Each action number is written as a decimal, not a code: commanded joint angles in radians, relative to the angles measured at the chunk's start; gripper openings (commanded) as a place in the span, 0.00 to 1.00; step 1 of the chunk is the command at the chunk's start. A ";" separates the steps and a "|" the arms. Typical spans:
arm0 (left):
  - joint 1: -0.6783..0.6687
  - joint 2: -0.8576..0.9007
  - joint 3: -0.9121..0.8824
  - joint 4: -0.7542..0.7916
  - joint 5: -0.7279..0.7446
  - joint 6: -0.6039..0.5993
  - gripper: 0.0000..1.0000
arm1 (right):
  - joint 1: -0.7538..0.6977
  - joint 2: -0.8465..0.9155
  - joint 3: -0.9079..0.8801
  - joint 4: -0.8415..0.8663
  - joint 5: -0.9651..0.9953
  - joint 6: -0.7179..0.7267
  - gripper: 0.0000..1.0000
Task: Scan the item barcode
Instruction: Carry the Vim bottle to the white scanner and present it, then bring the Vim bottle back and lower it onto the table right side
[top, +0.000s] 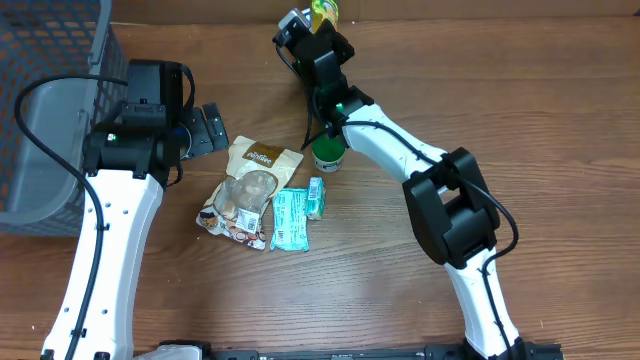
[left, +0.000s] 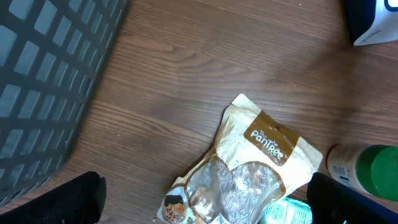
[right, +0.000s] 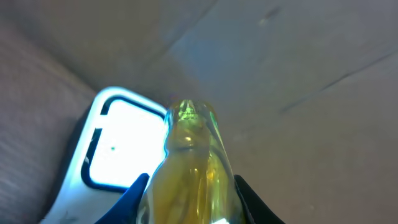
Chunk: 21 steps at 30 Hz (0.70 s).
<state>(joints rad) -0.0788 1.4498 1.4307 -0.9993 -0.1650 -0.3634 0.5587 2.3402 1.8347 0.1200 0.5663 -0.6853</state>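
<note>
The item, a clear bottle of yellow liquid (right: 193, 168), is clamped between the blue fingers of my right gripper (right: 189, 202). Its top points toward a white scanner with a lit window (right: 115, 146), just left of it. From overhead, the bottle (top: 325, 12) and right gripper (top: 317, 38) are at the table's far edge. No barcode shows on the bottle. My left gripper (top: 212, 130) stands wide open left of centre, and in its wrist view the gripper (left: 211, 202) hangs over a tan snack pouch (left: 261, 162), holding nothing.
A dark mesh basket (top: 50, 100) fills the far left. The snack pouch (top: 250, 185), two teal packets (top: 292, 218) and a green-capped bottle (top: 328, 155) lie mid-table. A white and dark object (left: 373, 18) sits at the left wrist view's top right.
</note>
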 joint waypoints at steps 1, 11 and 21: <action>0.000 -0.004 0.012 0.002 0.002 0.001 1.00 | -0.011 -0.006 0.024 0.027 0.016 -0.026 0.04; 0.000 -0.004 0.012 0.002 0.002 0.001 1.00 | -0.006 -0.122 0.024 0.024 0.035 0.025 0.04; 0.000 -0.004 0.012 0.002 0.002 0.000 1.00 | -0.049 -0.463 0.024 -0.496 0.029 0.456 0.04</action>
<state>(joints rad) -0.0784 1.4498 1.4307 -0.9993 -0.1650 -0.3630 0.5446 2.0315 1.8343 -0.2604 0.5797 -0.4545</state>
